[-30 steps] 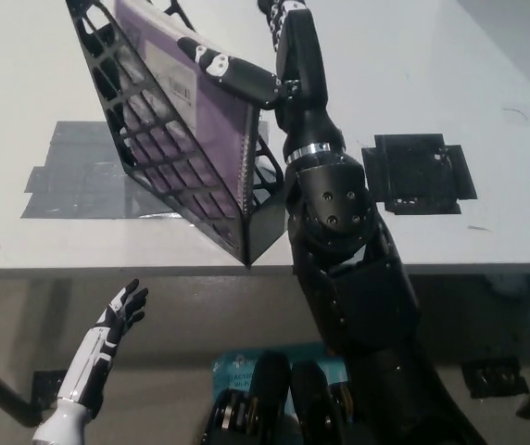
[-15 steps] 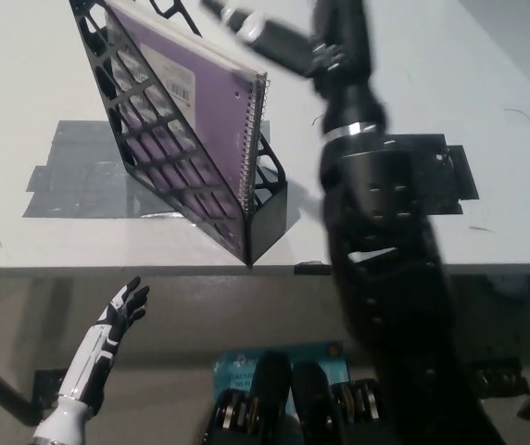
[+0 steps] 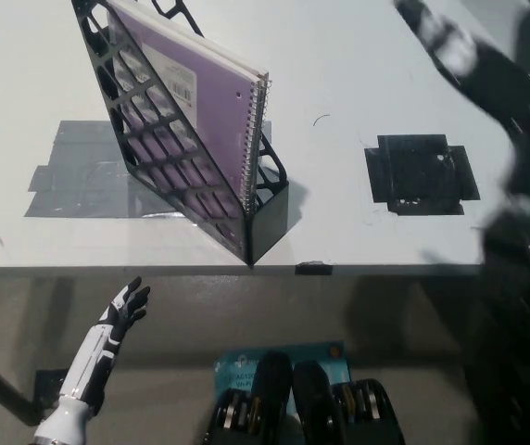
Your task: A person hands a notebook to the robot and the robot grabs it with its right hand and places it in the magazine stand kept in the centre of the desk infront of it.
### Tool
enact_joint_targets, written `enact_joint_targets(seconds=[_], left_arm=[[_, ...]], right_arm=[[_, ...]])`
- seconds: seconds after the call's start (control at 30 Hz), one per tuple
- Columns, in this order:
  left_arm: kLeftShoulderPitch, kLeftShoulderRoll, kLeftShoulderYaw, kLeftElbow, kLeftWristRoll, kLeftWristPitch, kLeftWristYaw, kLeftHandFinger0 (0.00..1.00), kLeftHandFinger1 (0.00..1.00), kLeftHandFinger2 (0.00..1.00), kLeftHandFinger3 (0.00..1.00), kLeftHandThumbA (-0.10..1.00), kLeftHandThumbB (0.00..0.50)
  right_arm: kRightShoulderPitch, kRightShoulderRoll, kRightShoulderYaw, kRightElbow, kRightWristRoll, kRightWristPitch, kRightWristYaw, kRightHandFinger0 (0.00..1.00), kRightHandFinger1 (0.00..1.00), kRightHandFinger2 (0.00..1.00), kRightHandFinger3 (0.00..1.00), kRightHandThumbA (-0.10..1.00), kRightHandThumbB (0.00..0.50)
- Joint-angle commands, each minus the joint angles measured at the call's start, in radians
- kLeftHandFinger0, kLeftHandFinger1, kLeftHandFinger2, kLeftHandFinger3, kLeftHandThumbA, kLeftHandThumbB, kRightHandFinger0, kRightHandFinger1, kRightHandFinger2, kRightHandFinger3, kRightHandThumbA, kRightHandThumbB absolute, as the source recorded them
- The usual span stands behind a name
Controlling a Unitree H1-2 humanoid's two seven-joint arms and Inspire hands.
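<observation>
Notebook (image 3: 211,111) stands in the magazine stand (image 3: 154,158), upper left of frame. Right hand (image 3: 450,46), blurred at upper right, grips nothing I can tell. Left hand (image 3: 126,311) rests at lower left, fingers spread and empty.

A white desk (image 3: 358,111) is seen under even light, marked with a grey tape patch (image 3: 70,176) and a black tape patch (image 3: 420,174). Darker floor (image 3: 200,315) is seen below its edge.

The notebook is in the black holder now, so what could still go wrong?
1. The magazine stand sits close to the desk front edge, so a bump might push it off.
2. The purple notebook leans tilted, its spiral edge poking above the stand; it may slide or tip.
3. The black right hand is blurred, seemingly moving fast at upper right; a swing back could clip the stand. The white left hand hangs low, below the desk edge.
</observation>
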Motion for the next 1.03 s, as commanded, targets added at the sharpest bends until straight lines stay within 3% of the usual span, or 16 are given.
enact_joint_targets(seconds=[0.0,0.03,0.17,0.33,0.37,0.5,0.63,0.7,0.8,1.0], left_arm=[[-0.001,0.019,-0.005,-0.012,0.028,-0.038,0.015,1.0,1.0,1.0,1.0,1.0,0.5],[0.004,0.016,-0.006,-0.009,0.028,-0.038,0.016,1.0,1.0,1.0,1.0,1.0,0.5],[0.012,0.01,-0.007,-0.005,0.028,-0.038,0.019,1.0,1.0,1.0,1.0,1.0,0.5],[0.028,0.007,-0.007,-0.003,0.023,-0.038,0.016,1.0,1.0,1.0,1.0,1.0,0.5],[0.032,0.008,-0.007,-0.004,0.022,-0.038,0.015,1.0,1.0,1.0,1.0,1.0,0.5],[0.038,0.01,-0.001,-0.005,0.013,-0.038,0.011,1.0,1.0,1.0,1.0,1.0,0.5],[0.043,0.006,0.002,0.001,0.016,-0.038,0.018,1.0,1.0,1.0,1.0,1.0,0.5],[0.043,0.005,0.002,0.001,0.013,-0.038,0.016,1.0,1.0,1.0,1.0,1.0,0.5],[0.068,0.002,0.0,-0.008,0.008,-0.038,0.015,1.0,1.0,1.0,1.0,1.0,0.5],[0.099,0.01,-0.008,-0.021,0.02,-0.038,0.018,1.0,1.0,1.0,1.0,1.0,0.5]], right_arm=[[0.225,-0.074,-0.006,-0.183,0.127,-0.005,0.104,1.0,1.0,1.0,1.0,0.95,0.271],[0.3,-0.092,0.004,-0.153,0.155,-0.024,0.128,1.0,1.0,1.0,1.0,0.94,0.233],[0.429,-0.121,0.036,-0.05,0.141,-0.101,0.166,1.0,1.0,1.0,1.0,0.94,0.185],[0.544,-0.138,0.066,0.121,0.117,-0.155,0.197,1.0,1.0,1.0,1.0,0.88,0.177],[0.562,-0.147,0.074,0.173,0.108,-0.167,0.211,1.0,1.0,1.0,1.0,0.88,0.136],[0.577,-0.162,0.093,0.289,0.066,-0.192,0.229,1.0,1.0,1.0,1.0,0.86,0.141],[0.558,-0.188,0.127,0.376,0.015,-0.167,0.253,1.0,1.0,1.0,1.0,0.85,0.095],[0.554,-0.191,0.132,0.378,0.012,-0.152,0.257,1.0,1.0,1.0,1.0,0.85,0.103],[0.55,-0.21,0.16,0.402,-0.004,-0.105,0.28,1.0,1.0,1.0,1.0,0.88,0.154],[0.575,-0.213,0.182,0.418,-0.004,-0.095,0.303,1.0,1.0,1.0,1.0,0.87,0.149]])
